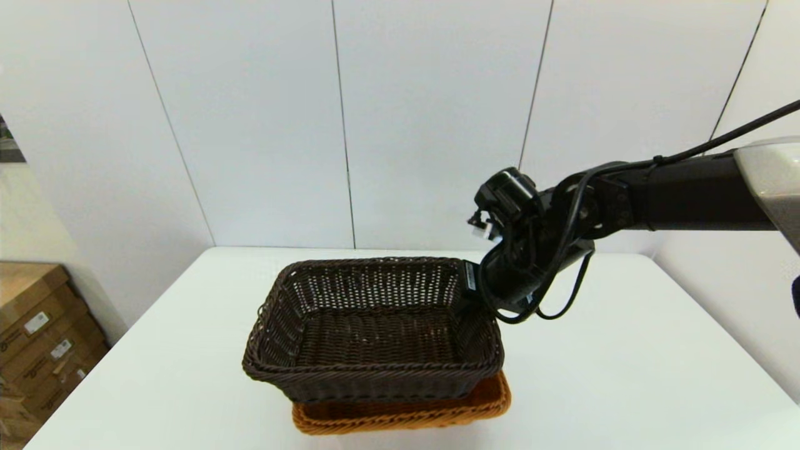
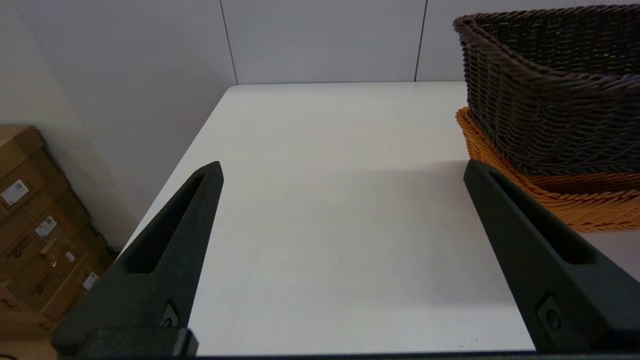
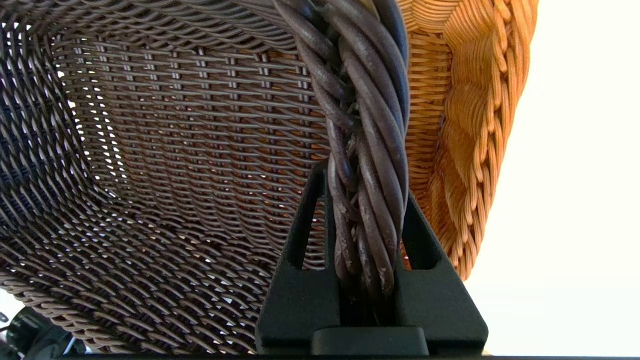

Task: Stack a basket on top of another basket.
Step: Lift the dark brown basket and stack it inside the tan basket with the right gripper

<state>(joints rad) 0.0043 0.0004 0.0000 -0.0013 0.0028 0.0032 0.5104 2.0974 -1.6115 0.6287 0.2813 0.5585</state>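
The dark brown basket (image 1: 375, 337) sits over the orange-tan basket (image 1: 400, 415), with its base above the orange rim. It is slightly tilted and shifted toward the far left, so the orange front and right corner show. My right gripper (image 1: 465, 300) is at the dark basket's right rim. In the right wrist view the gripper (image 3: 362, 200) is shut on the braided dark rim, with the dark basket (image 3: 175, 150) on one side and the orange basket (image 3: 465, 125) on the other. My left gripper (image 2: 344, 167) hangs open over bare table, to the left of the dark basket (image 2: 550, 100) and the orange one (image 2: 575, 200).
The white table (image 1: 625, 375) reaches back to a panelled wall. Cardboard boxes (image 1: 37, 337) stand on the floor beyond the table's left edge and also show as boxes (image 2: 35, 240) in the left wrist view. The right arm's cable loops beside the dark basket's right end.
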